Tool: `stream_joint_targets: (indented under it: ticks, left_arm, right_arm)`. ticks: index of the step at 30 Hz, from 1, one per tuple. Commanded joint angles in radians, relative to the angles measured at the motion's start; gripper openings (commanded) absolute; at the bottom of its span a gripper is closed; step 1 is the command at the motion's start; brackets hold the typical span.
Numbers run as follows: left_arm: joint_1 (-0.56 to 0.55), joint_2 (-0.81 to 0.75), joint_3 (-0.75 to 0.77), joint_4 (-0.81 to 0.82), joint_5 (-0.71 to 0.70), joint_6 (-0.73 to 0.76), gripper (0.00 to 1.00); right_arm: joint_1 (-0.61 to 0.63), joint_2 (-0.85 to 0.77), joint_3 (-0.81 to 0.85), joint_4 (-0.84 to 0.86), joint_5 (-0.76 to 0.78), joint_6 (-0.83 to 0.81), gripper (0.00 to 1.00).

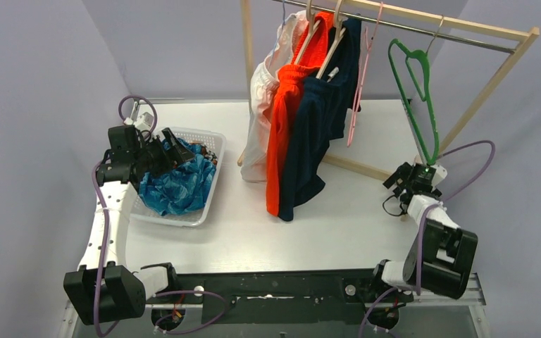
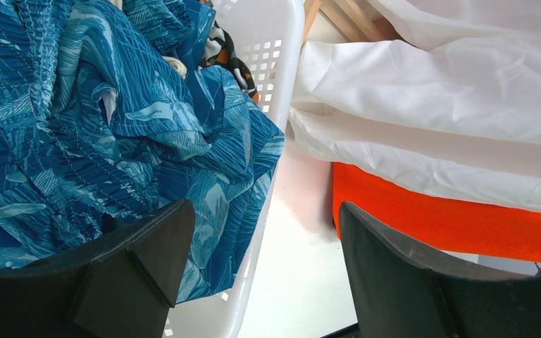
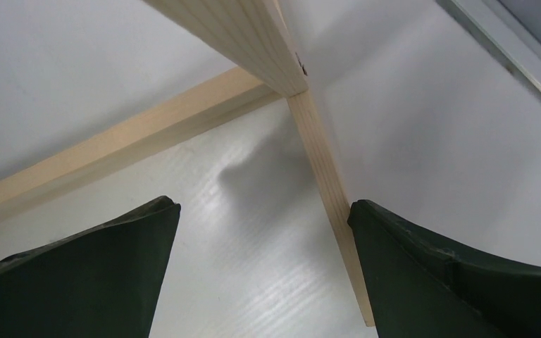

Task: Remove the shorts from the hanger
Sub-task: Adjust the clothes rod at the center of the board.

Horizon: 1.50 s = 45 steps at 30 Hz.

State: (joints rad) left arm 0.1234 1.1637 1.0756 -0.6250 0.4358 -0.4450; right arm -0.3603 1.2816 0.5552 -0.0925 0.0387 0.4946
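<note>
left gripper (image 1: pixel 163 151): released, nothing between the fingers (image 2: pixel 141 260). Sits over the basket's 10 o'clock corner, pointing toward 3 o'clock. Reads as a drop-off pose.
basket (image 1: pixel 211 184): at 9 o'clock on the table, close beside the rack's left foot. Looks like the dump bin for whatever comes off.
teal shorts (image 1: pixel 179 189): bunched in the basket, one fold spilling over the 3 o'clock wall. Wavy leaf print, thin and crinkly.
camo shorts (image 2: pixel 229 62): only a sliver shows, buried under the teal at the basket's 12 o'clock end.
white shorts (image 1: pixel 259 105): on a hanger, leftmost on the rail, hem almost at the table. Smooth, thin fabric.
orange shorts (image 1: pixel 282 134): on a hanger just beside the white, touching it. Textured weave, hangs long.
navy shorts (image 1: pixel 317 127): on a hanger at 3 o'clock of the orange, overlapping it. So three of five are left to pull (my read).
pink hanger (image 1: pixel 361 84): bare, on the rail.
green hanger (image 1: pixel 423 105): bare, toward the rail's 2 o'clock end.
rack (image 1: pixel 493 86): wooden frame, spans 12 to 2 o'clock.
right gripper (image 1: pixel 403 180): released, empty. Moving low at 3 o'clock by the rack's foot joint, not touching it. Likely going to steady a hanger.
</note>
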Motion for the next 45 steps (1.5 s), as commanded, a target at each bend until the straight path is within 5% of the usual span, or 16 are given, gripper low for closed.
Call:
stream_joint_targets:
  ticks: [1, 13, 19, 28, 32, 37, 41, 45]
  left_arm:
    - [-0.006, -0.013, 0.010, 0.034, 0.016, 0.003, 0.75]
    - [-0.023, -0.015, 0.014, 0.030, 0.002, -0.005, 0.75]
    - [-0.032, -0.047, 0.014, 0.012, -0.005, 0.011, 0.75]
    - [-0.043, -0.088, -0.036, 0.069, 0.029, 0.017, 0.75]
    - [-0.047, -0.145, -0.107, 0.132, 0.059, 0.014, 0.84]
    - [-0.049, -0.189, -0.174, 0.214, 0.046, -0.010, 0.85]
    - [-0.054, -0.214, -0.161, 0.209, 0.037, 0.005, 0.85]
    - [-0.056, -0.247, -0.162, 0.167, -0.038, 0.049, 0.85]
  right_arm:
    - [0.003, 0.147, 0.111, 0.117, -0.117, -0.086, 0.98]
    - [0.120, 0.478, 0.473, 0.055, -0.161, -0.195, 0.98]
    - [0.116, 0.558, 0.682, -0.128, -0.132, -0.183, 0.97]
    - [0.120, 0.259, 0.465, -0.068, -0.118, -0.127, 0.98]
    - [0.155, 0.059, 0.233, 0.047, -0.143, -0.087, 0.98]
    - [0.319, -0.253, -0.080, 0.181, -0.134, 0.130, 0.98]
    - [0.454, -0.414, -0.125, 0.055, -0.194, 0.248, 0.98]
    - [0.768, -0.510, -0.088, -0.042, 0.076, 0.311, 0.98]
